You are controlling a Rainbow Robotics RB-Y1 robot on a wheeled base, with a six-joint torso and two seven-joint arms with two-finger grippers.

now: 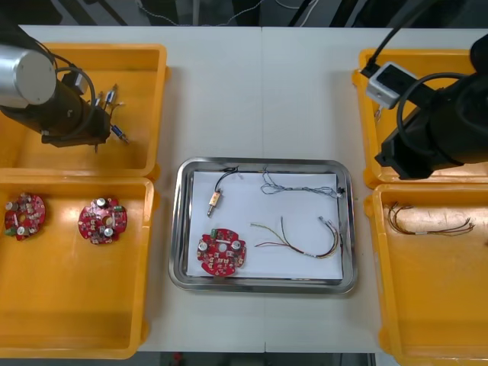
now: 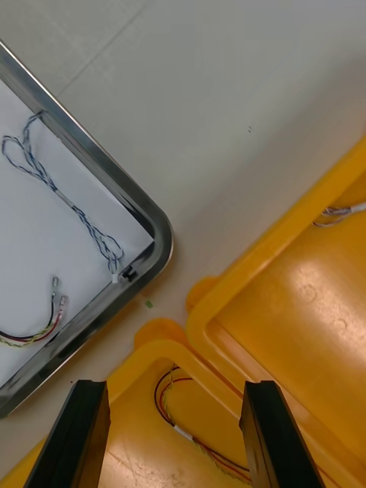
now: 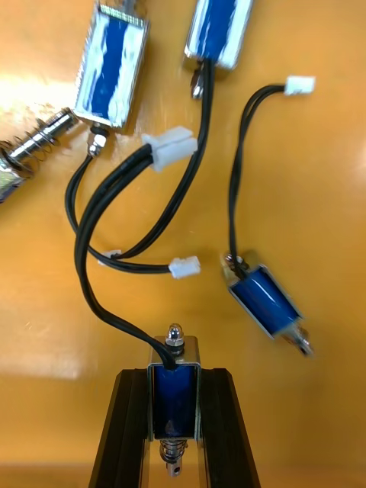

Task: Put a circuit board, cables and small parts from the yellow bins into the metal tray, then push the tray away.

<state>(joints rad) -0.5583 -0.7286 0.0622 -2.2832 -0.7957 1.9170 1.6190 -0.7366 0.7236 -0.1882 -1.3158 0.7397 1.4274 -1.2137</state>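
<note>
My left gripper [image 3: 174, 375] is down in the far left yellow bin [image 1: 145, 72], shut on a small metal part [image 3: 174, 396] with a blue body and a black cable [image 3: 91, 229]. Other such small metal parts [image 3: 263, 300] lie loose around it. The metal tray [image 1: 347, 229] holds a red circuit board [image 1: 222, 253], a black cable [image 1: 221, 183], a blue and white cable [image 1: 297, 187] and a red and yellow cable [image 1: 305, 242]. My right gripper [image 2: 174, 438] hangs open over the rims of the right bins, beside the tray's corner [image 2: 156, 229].
The near left bin [image 1: 141, 305] holds two more circuit boards [image 1: 102, 221]. Red and yellow cables [image 1: 427, 221] lie in the near right bin [image 1: 381, 305]. Bare table lies beyond the tray's far edge. The right arm [image 1: 438, 130] covers part of the far right bin.
</note>
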